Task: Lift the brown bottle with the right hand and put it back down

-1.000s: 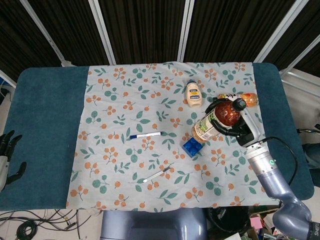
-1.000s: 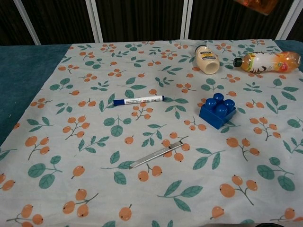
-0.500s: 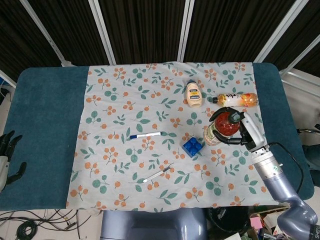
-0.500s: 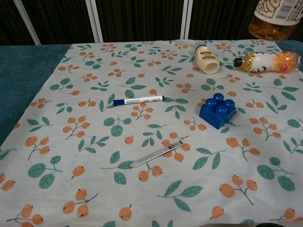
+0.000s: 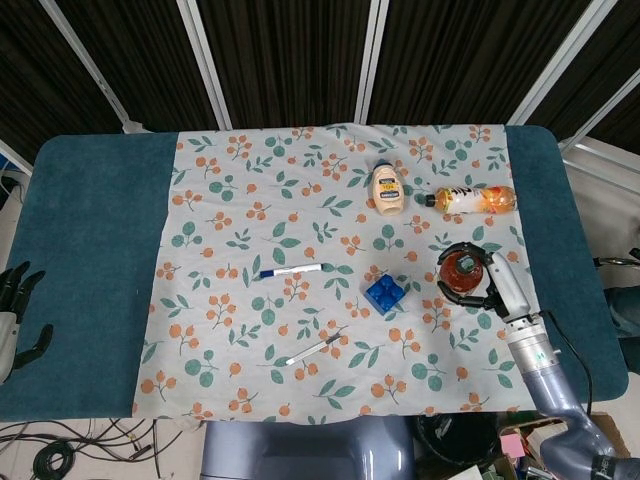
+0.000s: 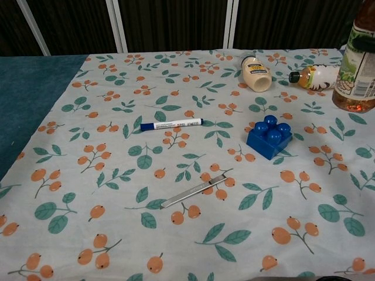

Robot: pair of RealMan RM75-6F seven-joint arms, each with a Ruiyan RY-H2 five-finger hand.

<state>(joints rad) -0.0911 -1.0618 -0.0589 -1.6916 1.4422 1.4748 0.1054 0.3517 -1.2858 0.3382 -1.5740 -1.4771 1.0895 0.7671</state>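
Observation:
The brown bottle stands upright at the right side of the floral cloth, seen from above in the head view. My right hand wraps its fingers around it from the right. In the chest view the brown bottle shows at the right edge, its base at or just above the cloth; I cannot tell whether it touches. The right hand is hidden in that view. My left hand hangs off the table's left edge with its fingers apart, holding nothing.
A blue brick sits just left of the bottle. An orange juice bottle and a mayonnaise bottle lie behind it. A blue marker and a silver pen lie mid-cloth.
The brown bottle went from tilted and high to upright and low over the cloth, moving right and nearer with the right hand. The left hand stayed put.

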